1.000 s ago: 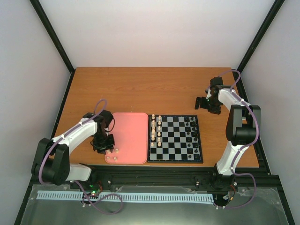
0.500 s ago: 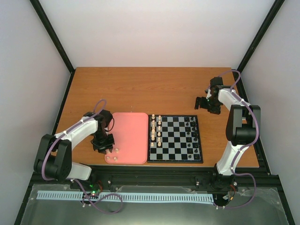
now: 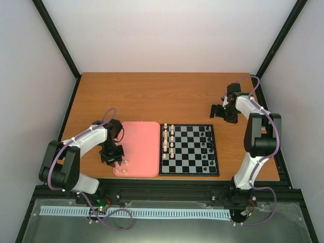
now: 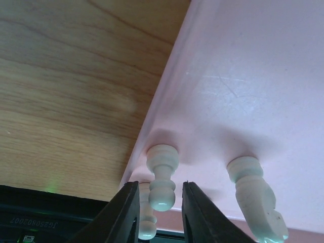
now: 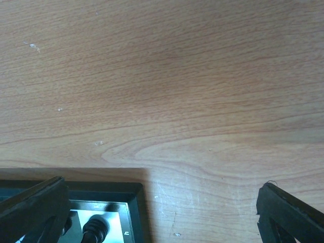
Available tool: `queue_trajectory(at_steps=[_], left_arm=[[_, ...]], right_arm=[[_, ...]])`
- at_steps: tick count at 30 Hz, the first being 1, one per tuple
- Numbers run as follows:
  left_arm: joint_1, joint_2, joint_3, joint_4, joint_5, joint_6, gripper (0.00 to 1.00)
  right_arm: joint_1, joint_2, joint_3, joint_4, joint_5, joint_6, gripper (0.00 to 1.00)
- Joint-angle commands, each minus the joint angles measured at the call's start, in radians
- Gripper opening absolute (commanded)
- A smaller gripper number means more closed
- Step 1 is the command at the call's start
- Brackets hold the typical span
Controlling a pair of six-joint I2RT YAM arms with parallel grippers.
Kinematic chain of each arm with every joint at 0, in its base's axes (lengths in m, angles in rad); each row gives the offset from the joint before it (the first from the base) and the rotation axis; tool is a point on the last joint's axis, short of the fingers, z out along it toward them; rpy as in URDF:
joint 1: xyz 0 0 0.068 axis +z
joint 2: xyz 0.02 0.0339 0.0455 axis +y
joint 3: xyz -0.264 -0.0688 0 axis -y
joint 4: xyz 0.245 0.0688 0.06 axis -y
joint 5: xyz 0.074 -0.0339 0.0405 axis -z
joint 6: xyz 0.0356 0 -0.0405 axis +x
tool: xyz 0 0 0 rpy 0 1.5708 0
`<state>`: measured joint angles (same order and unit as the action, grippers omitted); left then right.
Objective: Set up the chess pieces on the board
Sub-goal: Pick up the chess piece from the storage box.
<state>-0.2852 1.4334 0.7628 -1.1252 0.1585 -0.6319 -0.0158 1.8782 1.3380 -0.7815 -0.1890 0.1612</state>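
My left end effector is narrowed around a single cream pawn, one finger on each side of its rounded head. A sliver of pink shows between the head and each finger, so I cannot tell whether the pads are gripping or only bracketing it. The pawn looks upright, with its long axis running away from the wrist camera along my line of approach. As I read it, the coming move is a straight lift rather than a scoop.

Two more cream pieces sit close by, one just to the right and one partly hidden behind the left finger. All three are crowded into the near left corner of the tray, beside the bare bench.

The board lies to the right, across the width of the tray, with cream men already filling its nearest files.

The left arm is clearly the nearer one. Its elbow is swung out left, its forearm reaches in and its wrist is tipped down.

The right end effector is spread wide and holds nothing. It hangs over the bench just beyond the board's far right corner, well apart from the pawn.
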Motion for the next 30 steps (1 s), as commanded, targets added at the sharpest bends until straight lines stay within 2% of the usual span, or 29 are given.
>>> queue_trajectory(at_steps=[1, 12, 16, 22, 25, 30], left_arm=[[0.014, 0.001, 0.005, 0.002, -0.002, -0.008, 0.24], [0.013, -0.030, 0.007, 0.002, -0.013, -0.014, 0.01], [0.014, -0.064, 0.059, -0.025, -0.005, -0.006, 0.01], [-0.003, -0.105, 0.263, -0.159, -0.002, 0.045, 0.01], [-0.087, -0.103, 0.379, -0.221, 0.006, 0.057, 0.01], [-0.323, -0.010, 0.556, -0.257, 0.054, 0.068, 0.01]], right_arm=[[0.008, -0.008, -0.007, 0.009, -0.015, -0.007, 1.00], [0.008, -0.013, -0.007, 0.012, -0.026, -0.002, 1.00], [0.008, -0.020, -0.009, 0.011, -0.022, -0.004, 1.00], [0.007, -0.028, -0.011, 0.010, -0.016, -0.005, 1.00], [0.008, -0.030, -0.010, 0.008, -0.008, -0.006, 1.00], [0.007, -0.030, -0.010, 0.006, 0.005, -0.008, 1.00]])
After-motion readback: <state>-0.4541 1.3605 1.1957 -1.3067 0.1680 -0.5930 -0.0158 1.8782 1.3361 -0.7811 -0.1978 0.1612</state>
